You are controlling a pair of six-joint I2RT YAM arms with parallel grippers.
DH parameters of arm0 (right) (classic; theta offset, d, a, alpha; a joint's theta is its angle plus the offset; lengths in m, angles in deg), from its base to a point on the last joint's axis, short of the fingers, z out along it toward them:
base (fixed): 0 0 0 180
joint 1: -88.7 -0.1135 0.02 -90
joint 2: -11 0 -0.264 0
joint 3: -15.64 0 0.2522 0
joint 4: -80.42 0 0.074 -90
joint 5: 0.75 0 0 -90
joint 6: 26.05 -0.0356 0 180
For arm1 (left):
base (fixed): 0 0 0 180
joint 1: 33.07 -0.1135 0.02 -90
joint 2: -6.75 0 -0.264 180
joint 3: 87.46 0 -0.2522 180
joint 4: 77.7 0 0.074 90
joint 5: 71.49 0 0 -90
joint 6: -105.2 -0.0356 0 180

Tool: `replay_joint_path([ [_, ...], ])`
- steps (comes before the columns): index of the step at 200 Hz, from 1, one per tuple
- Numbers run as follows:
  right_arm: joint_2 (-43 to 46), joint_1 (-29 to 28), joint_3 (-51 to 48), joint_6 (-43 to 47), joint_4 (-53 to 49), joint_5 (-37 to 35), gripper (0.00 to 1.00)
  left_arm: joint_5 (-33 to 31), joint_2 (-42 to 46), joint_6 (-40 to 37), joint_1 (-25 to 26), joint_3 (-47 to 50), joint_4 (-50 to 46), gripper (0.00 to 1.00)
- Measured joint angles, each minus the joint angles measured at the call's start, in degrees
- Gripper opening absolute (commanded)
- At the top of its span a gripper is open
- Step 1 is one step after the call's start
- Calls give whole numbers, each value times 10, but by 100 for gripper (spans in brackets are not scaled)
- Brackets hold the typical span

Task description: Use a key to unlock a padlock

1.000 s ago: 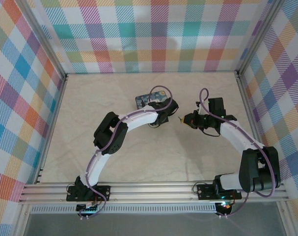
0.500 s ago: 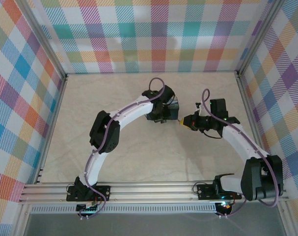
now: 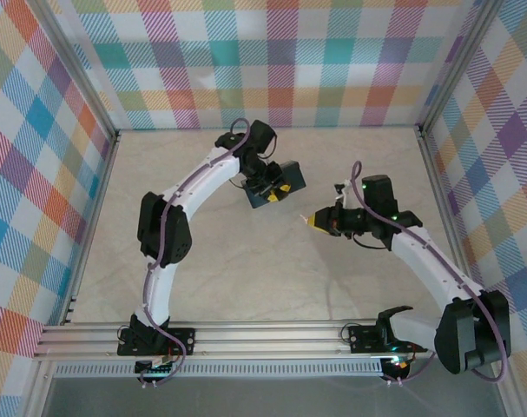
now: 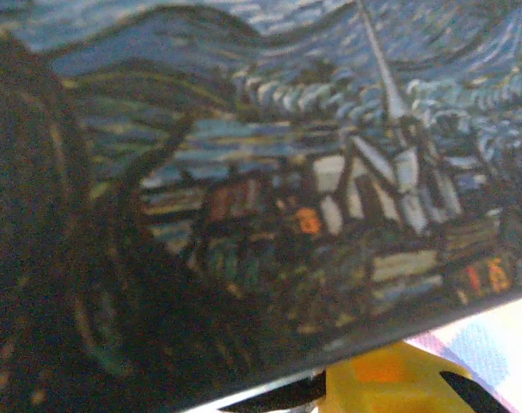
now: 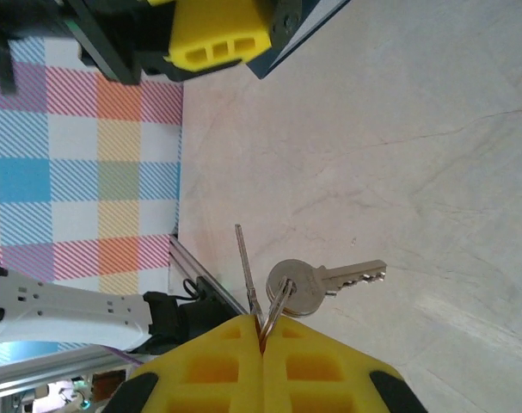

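The key (image 5: pixel 321 282) hangs from a small ring (image 5: pixel 280 301) that the right gripper (image 5: pixel 262 334) pinches between its yellow fingertips, the jaws pressed flat together with no gap. Its round silver head sits just above the fingertips. Its toothed blade points to the right of the wrist view, over the pale table (image 5: pixel 398 155). A thin metal strip (image 5: pixel 245 262) stands up from the same ring, seen edge-on, and I cannot tell what it is.

From above, the right gripper (image 3: pixel 318 222) is right of the table's middle, its fingertips pointing left toward the other arm.

The left gripper (image 3: pixel 272 186) is clamped on the tin (image 3: pixel 291 176), a dark blue box printed with a starry night. It holds the tin tilted, near the far wall and just left of the right gripper, with a clear gap between them. In the left wrist view the painted village on the tin (image 4: pixel 329 172) lies close to the lens, with one yellow finger (image 4: pixel 389 383) under its lower edge. The right wrist view shows that yellow finger (image 5: pixel 219 36) against the tin (image 5: pixel 305 26) at the top of the picture, well apart from the key
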Motion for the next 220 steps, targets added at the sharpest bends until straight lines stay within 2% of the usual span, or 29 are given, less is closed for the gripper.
replay_joint_path([
  [44,-7,-16,6,2,25,-16,0,48,33,45,-2,0,-1,2],
  [79,-13,-13,11,11,55,-16,0,53,67,62,-2,12,-2,2],
  [122,-16,-13,11,18,121,-13,0,52,112,98,-2,73,8,2],
  [158,-39,-13,11,13,177,4,0,52,117,117,-3,104,32,2],
  [220,-73,-21,11,2,200,24,0,52,124,132,-15,137,67,2],
])
